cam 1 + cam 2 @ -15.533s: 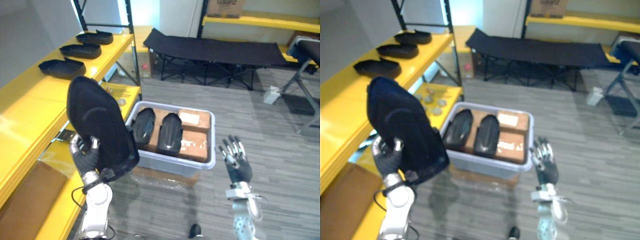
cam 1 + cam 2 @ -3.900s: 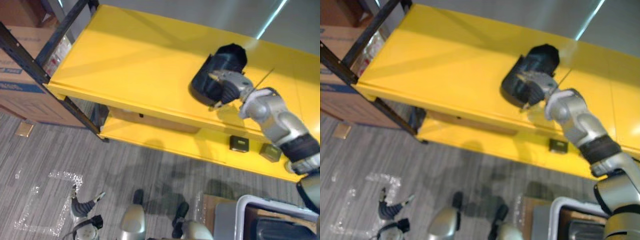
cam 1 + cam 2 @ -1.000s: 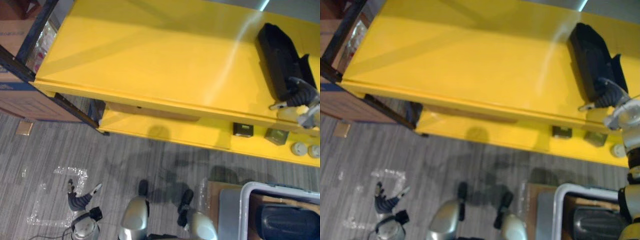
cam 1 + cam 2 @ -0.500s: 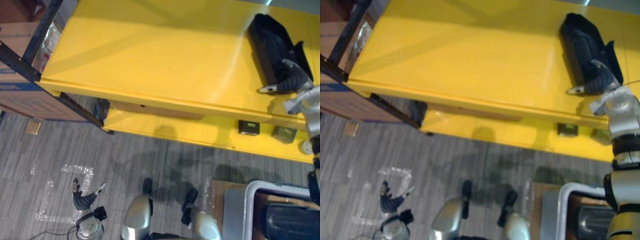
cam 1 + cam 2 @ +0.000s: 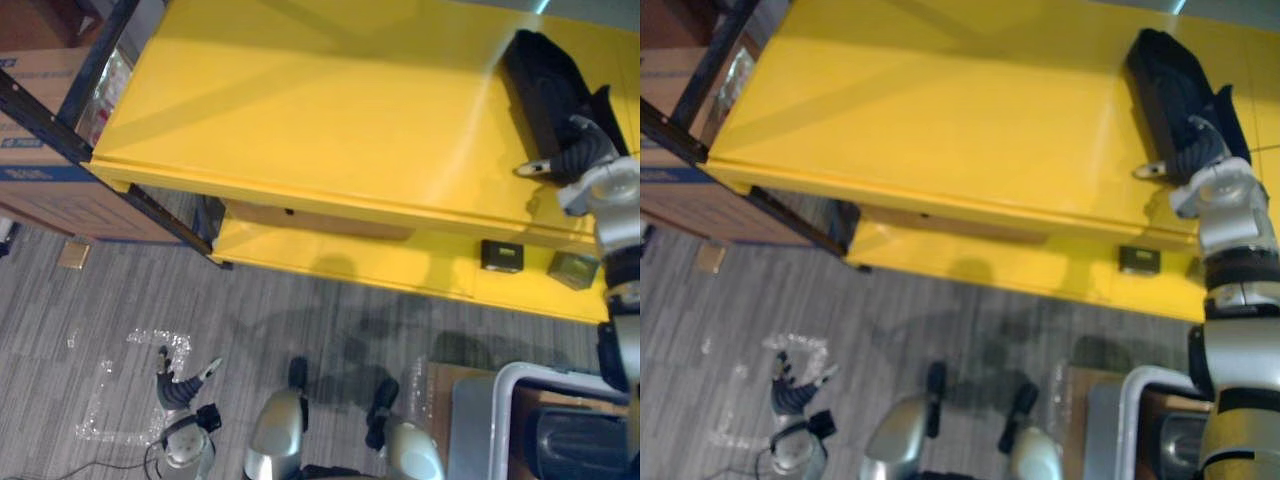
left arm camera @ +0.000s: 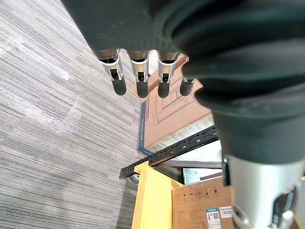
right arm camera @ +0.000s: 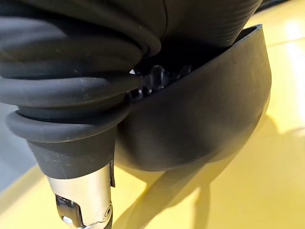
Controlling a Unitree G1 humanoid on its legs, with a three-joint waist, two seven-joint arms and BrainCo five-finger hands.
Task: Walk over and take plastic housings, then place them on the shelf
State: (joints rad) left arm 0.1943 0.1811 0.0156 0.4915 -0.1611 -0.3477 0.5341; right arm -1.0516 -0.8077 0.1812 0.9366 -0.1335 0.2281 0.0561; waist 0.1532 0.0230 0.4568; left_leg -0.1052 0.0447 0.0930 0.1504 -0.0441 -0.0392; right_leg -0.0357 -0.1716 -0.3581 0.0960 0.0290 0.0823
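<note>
The plastic housing [image 5: 552, 80] lies on the top of the yellow shelf [image 5: 300, 110], towards its right end and set back from the front lip. The right hand [image 5: 580, 155] is at the housing's near end and touches it. The right wrist view has the dark shell pressed right against the hand's ribbed cover, but the hand is open and does not grip the shell. The left hand [image 5: 178, 390] hangs low over the floor, slack and holding nothing.

The step in hand seems to be closing the open right hand on the housing. To do it well, the robot should first be sure that the housing rests with its whole weight on the shelf. After closing, it should loosen its hold completely before the arm withdraws. The withdrawal is best made straight back towards the robot's body and a little upward (a curved shell like this probably slides easily on smooth painted metal). A sideways drag could turn the housing or pull it towards the lip.

More work likely remains. A second housing [image 5: 580, 450] shows in the bin [image 5: 500, 385] at the robot's lower right, and small boxes [image 5: 500, 255] sit on the lower shelf [image 5: 330, 255], well clear of the arm's way back.
</note>
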